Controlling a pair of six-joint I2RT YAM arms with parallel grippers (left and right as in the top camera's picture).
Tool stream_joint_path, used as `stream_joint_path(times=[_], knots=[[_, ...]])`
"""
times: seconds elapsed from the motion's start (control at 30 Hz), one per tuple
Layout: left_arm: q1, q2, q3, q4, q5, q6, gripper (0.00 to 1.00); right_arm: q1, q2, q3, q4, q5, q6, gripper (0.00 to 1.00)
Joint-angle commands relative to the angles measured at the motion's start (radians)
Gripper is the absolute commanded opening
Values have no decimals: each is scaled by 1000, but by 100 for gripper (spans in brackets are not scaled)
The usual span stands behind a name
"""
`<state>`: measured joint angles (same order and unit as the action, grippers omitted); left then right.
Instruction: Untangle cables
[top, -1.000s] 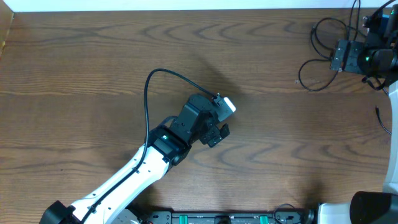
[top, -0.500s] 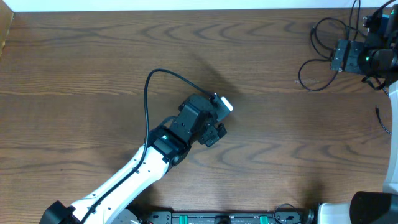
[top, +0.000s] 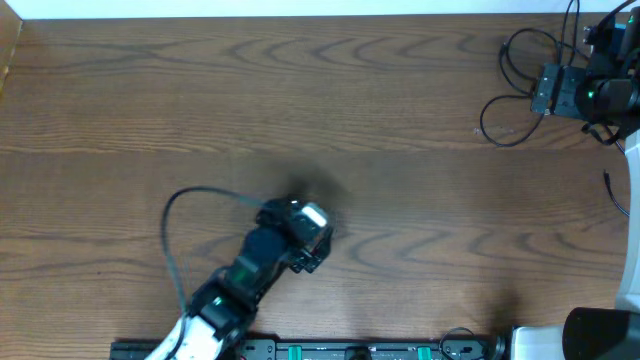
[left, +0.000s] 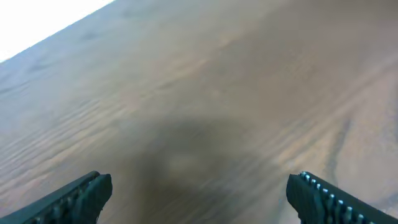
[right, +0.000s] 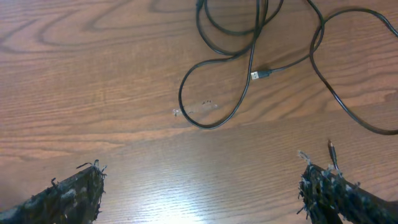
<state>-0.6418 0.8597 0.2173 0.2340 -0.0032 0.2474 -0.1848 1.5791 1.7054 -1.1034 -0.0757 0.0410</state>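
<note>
- While both arms hang over a brown wooden table (top: 200, 100), the cables (right: 254, 53) lie flat on the wood in loose black loops. They sit just ahead of the right claw (right: 202, 186), between the lines of its two fingers.
- One loop closes nearest that claw. Other strands sweep further ahead and off toward the right edge of the wrist view, crossing one another as they go.
- A small plug (right: 261, 74) with a pale metal tip rests among the strands, ahead of the claw and a little right of its centre.
- Judging by their look, the cords are thin, light and floppy. They will probably slide easily on the smooth wood and drag neighbouring strands along when pulled.
- A sensible place to take hold seems to be a single strand on the open curve of the nearest loop, clear of the crossings. Just behind the plug, where the cord is likely stiffer, would also serve.
- Right claw: its fingers are spread wide above the table, pinching nothing.
- Left claw (left: 199, 186): it is also spread wide and empty, with only blurred bare wood and a soft shadow ahead of it. The cables are well apart from it, far off to its right.
- No white cord can be made out.
</note>
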Motion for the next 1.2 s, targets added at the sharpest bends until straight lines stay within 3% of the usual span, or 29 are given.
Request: stream_joint_path(times=[0.0,0.13,0.3,0.6,0.83,1.17], knots=[[64,-150,-115,44,-1,-138,95,2,-10,-4,-2,-6,-5,99],[113,-294,-216,59,3,-165,95,3,-10,-4,-2,-6,-5,99],[143,-479,-213,-127,22,-174,95,3,-10,-4,-2,-6,-5,99],[279,-729,-213,-304,21,-226,95,3,-10,-4,-2,-6,-5,99],[441,-859,-213,-306,20,-226,95,3,-10,-4,-2,-6,-5,99],[501,-859,-213,-307,2,-204,95,3,-10,-4,-2,-6,-5,99]])
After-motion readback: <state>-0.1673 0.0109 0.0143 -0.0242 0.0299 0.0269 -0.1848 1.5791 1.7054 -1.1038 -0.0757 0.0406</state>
